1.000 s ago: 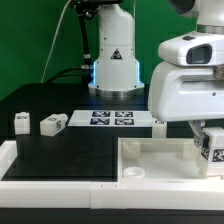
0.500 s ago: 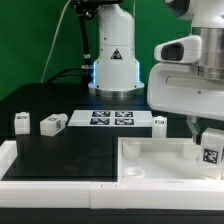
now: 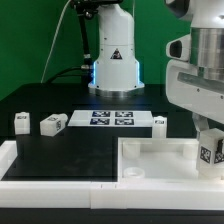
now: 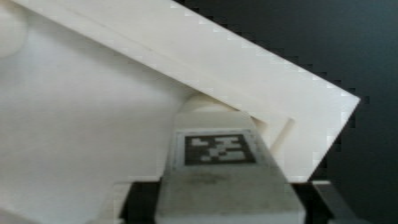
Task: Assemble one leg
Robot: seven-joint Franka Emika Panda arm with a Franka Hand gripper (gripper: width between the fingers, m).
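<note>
Legs, four: first leg (image 3: 20,122) and second leg (image 3: 52,123) loose at left. Third leg (image 3: 158,122) just right of the single marker board (image 3: 110,118). Fourth leg (image 3: 211,152) clamped between the gripper (image 4: 219,200) fingers, far right, at the one tabletop's (image 3: 155,160) right end. Arm has turned the gripper in place since a second ago, held leg at the same height.

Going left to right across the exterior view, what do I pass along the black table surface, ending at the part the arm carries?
leftmost leg → second leg → marker board → third leg → held leg
</note>
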